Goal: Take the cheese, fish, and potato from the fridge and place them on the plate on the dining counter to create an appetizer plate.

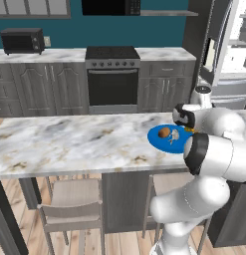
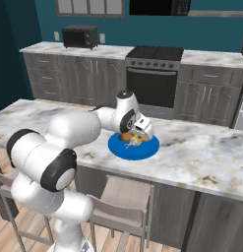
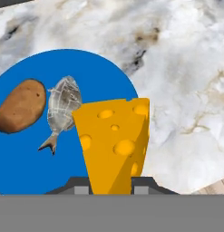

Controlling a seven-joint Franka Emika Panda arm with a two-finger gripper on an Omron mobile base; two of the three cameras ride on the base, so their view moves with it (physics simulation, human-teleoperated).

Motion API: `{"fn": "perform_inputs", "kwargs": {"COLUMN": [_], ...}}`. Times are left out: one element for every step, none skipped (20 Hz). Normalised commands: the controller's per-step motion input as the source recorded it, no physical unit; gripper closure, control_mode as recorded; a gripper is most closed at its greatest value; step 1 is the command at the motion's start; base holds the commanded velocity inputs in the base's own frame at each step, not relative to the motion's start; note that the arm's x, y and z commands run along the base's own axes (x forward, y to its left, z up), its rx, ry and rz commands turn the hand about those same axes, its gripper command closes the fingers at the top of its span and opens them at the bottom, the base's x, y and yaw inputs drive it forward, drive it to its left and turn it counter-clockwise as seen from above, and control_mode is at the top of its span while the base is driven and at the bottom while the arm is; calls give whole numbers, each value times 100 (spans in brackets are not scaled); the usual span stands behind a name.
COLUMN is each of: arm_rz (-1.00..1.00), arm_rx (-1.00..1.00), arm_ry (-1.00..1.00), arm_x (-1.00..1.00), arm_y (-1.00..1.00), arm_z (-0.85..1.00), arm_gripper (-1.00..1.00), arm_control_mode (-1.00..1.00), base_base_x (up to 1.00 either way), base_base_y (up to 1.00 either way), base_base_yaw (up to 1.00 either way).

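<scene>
I see the plate point(image 3: 93, 72) lying on the dining counter point(image 1: 69, 142), near its edge. On the plate, in my hand view, the potato point(image 3: 20, 105) lies left of the fish point(image 3: 63, 106), just beside it. The cheese point(image 3: 115, 140) sits between my gripper point(image 3: 111, 190) tips, right of the fish, over the plate's rim.

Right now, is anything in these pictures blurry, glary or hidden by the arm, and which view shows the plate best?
Hand view: sharpest, flat even light, no glare; the cheese between the fingertips of the gripper covers part of the plate; potato and fish are clear. Left base view: soft, the arm hides the plate's right edge. Right base view: the hand covers only part of the food.
</scene>
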Motion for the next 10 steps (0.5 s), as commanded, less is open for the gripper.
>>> {"fn": "perform_inputs", "kwargs": {"arm_rz": [0,0,0,0,0,0,0,0,0,0], "arm_rx": [1,1,1,1,1,0,0,0,0,0], "arm_ry": [0,0,0,0,0,0,0,0,0,0], "arm_x": [36,39,41,46,47,45,42,38,37,37], "arm_y": [-26,-26,-24,-21,-13,-10,-5,-6,-6,0], "arm_z": [-29,-29,-29,-31,-33,-34,-34,-36,-36,-37], "arm_gripper": [100,100,100,100,100,100,100,100,100,100], "arm_control_mode": [-100,-100,-100,-100,-100,-100,-100,-100,-100,-100], "base_base_x": [0,0,0,0,0,0,0,0,0,0], "base_base_y": [0,0,0,0,0,0,0,0,0,0], "base_base_yaw": [0,0,0,0,0,0,0,0,0,0]}}
